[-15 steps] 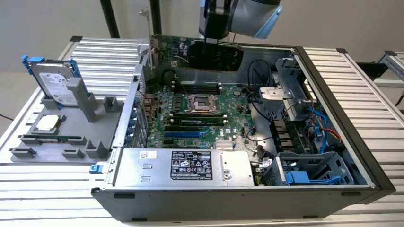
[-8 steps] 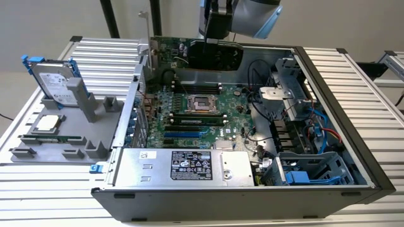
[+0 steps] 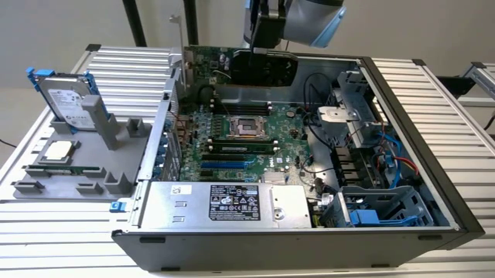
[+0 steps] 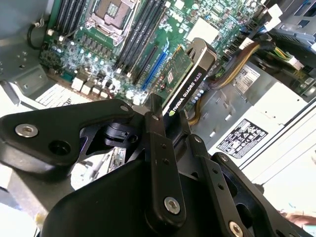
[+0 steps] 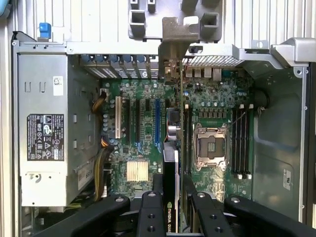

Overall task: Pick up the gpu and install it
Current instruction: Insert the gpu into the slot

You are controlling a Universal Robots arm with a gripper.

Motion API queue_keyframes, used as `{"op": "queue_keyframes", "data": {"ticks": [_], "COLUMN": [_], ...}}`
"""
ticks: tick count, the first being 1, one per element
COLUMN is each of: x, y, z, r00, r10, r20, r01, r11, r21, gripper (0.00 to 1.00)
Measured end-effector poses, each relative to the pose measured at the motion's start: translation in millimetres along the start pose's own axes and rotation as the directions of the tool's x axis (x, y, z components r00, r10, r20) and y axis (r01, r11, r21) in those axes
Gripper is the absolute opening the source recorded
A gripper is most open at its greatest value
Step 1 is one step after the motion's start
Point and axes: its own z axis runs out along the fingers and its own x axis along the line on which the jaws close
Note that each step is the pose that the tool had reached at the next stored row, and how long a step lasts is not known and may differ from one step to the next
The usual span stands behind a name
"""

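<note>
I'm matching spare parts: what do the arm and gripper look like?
The arm has a rounded grey joint with a light blue cap. The gripper is matte black, built of flat hinged link bars with silver screw heads.

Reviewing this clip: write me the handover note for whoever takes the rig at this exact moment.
Tool: shut on the gpu, clamping it edge-on in both wrist views.
Gpu: held upright above the motherboard inside the open case, toward the far end in the exterior view.
Done: the gpu is picked up and sits over the case.
Left: it does not look seated in a slot; in the second wrist view it hangs clear of the board.
Aside: the hard drive stands on the grey fixture at the exterior view's left.
</note>
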Motion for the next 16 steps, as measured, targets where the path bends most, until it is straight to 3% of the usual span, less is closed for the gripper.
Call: {"op": "queue_keyframes", "data": {"ticks": [16], "x": [0.2], "y": [-0.2], "z": [6.1], "r00": [1.0], "r10": [0.0], "r20": [0.0001], "r01": [0.0], "r11": [1.0], "r21": [0.0], "gripper": [0.0]}}
